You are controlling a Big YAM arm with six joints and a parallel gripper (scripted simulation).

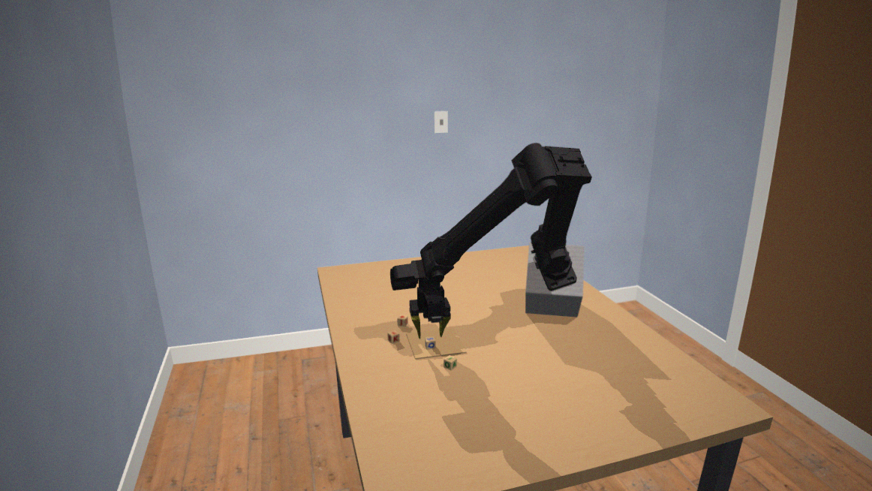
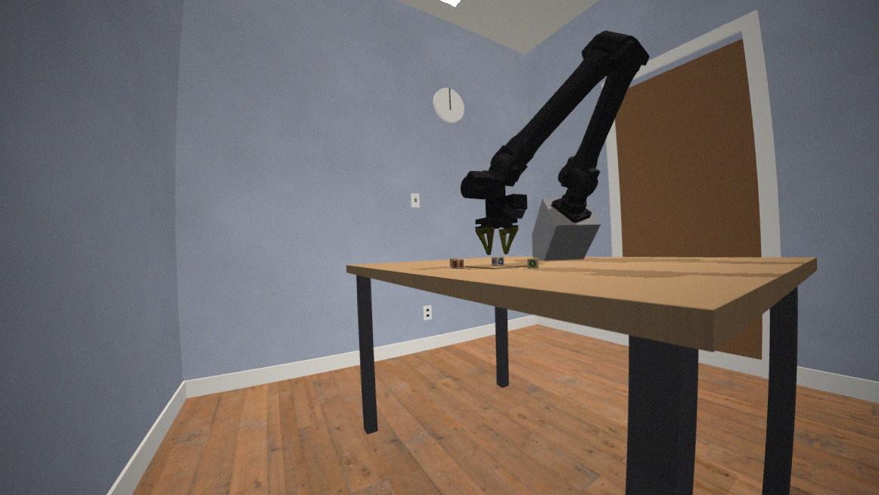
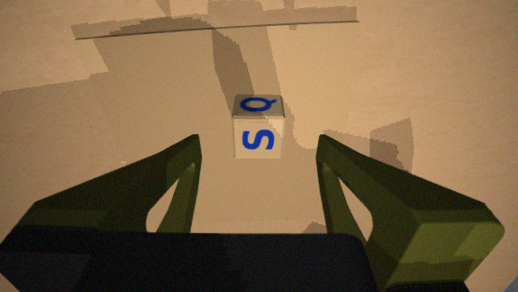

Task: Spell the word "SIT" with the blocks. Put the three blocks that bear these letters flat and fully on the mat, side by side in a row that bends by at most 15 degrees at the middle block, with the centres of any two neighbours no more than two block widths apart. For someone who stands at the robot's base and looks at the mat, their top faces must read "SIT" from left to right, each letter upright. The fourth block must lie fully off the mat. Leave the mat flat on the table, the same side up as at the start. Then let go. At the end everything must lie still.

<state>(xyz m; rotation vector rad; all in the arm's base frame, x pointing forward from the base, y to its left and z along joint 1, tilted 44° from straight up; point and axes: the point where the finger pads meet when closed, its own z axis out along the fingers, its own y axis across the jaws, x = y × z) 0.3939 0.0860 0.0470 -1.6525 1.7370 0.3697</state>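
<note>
- A cream cube block with blue letters (image 1: 431,342) (image 2: 497,261) (image 3: 258,138) is resting flat on the thin, square-cornered tan mat (image 1: 443,350) (image 2: 486,266) (image 3: 170,90); it is probably serving as the first letter of "SIT".
- The black gripper with olive-green fingers (image 1: 431,335) (image 2: 497,252) is hovering above this block; its fingers are standing partly open and gripping nothing, likely leaving room to pass either side of it.
- A cream cube block with green letters (image 1: 450,362) (image 2: 532,263) is sitting off the mat, near its edge. A cream cube block with dark red letters (image 1: 393,336) (image 2: 456,263) and another cube block with orange-red markings (image 1: 401,320) are lying off the mat too, so two letters are seemingly needing placement.
- The blue-lettered block is showing "S" on top and "Q" on a side; the "S" is appearing sideways in the wrist view, which is probably suiting a reader at the base, though its exact heading is remaining a judgement.
- The green-lettered block is showing what is looking like an "O" on a side; the other top letters are proving too small to read, and no brand is showing on the blocks.
</note>
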